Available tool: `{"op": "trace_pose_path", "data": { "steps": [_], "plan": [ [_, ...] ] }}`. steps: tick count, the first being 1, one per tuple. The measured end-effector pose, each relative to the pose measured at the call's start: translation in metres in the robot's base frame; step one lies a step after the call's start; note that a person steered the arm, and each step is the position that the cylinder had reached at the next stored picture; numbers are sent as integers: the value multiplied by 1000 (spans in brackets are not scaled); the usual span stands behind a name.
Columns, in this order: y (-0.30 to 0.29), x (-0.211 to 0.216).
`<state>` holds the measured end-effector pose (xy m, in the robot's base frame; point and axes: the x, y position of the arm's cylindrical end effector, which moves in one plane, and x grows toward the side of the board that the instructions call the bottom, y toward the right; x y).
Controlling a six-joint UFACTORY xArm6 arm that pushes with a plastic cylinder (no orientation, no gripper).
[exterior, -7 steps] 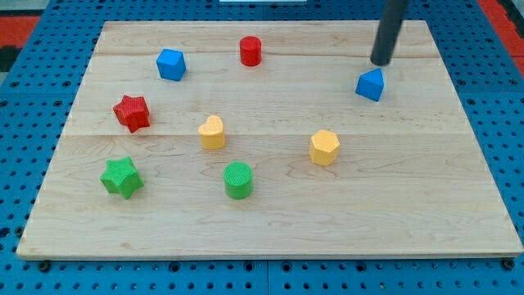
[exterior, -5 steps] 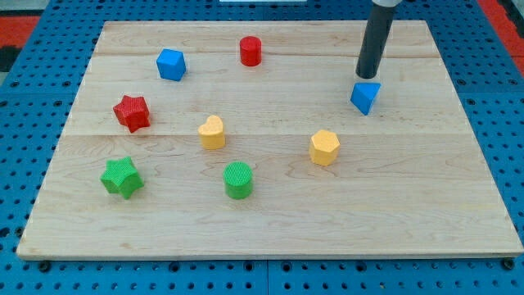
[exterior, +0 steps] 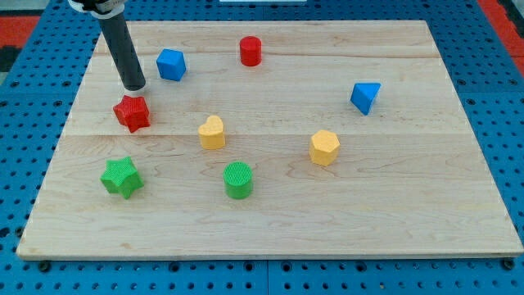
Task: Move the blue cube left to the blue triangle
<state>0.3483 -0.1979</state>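
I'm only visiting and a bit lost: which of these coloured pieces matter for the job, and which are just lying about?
Part of the job:
blue cube
blue triangle
my tip, left of the cube, above the red star

Just lying about:
red star
red cylinder
yellow heart
yellow hexagon
green star
green cylinder

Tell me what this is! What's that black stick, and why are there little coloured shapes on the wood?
The black stick is the end of a robot arm. It has no hand; my tip slides over the wooden board and pushes blocks. One camera looks down at the board. On it lie a blue cube, blue triangle, red cylinder, red star, yellow heart, yellow hexagon, green star and green cylinder. The tip stands left of the blue cube, just above the red star. Nothing is held.
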Motion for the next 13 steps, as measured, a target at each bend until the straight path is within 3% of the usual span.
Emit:
{"op": "trace_pose_path", "data": {
  "steps": [2,3,4,5,6,8,9,10,11,13],
  "plan": [
    [0,-7],
    [-49,-47],
    [-31,-84],
    [26,-38],
    [62,-49],
    [214,-43],
    [245,3],
    [267,18],
    [297,30],
    [282,29]
  ]
}}
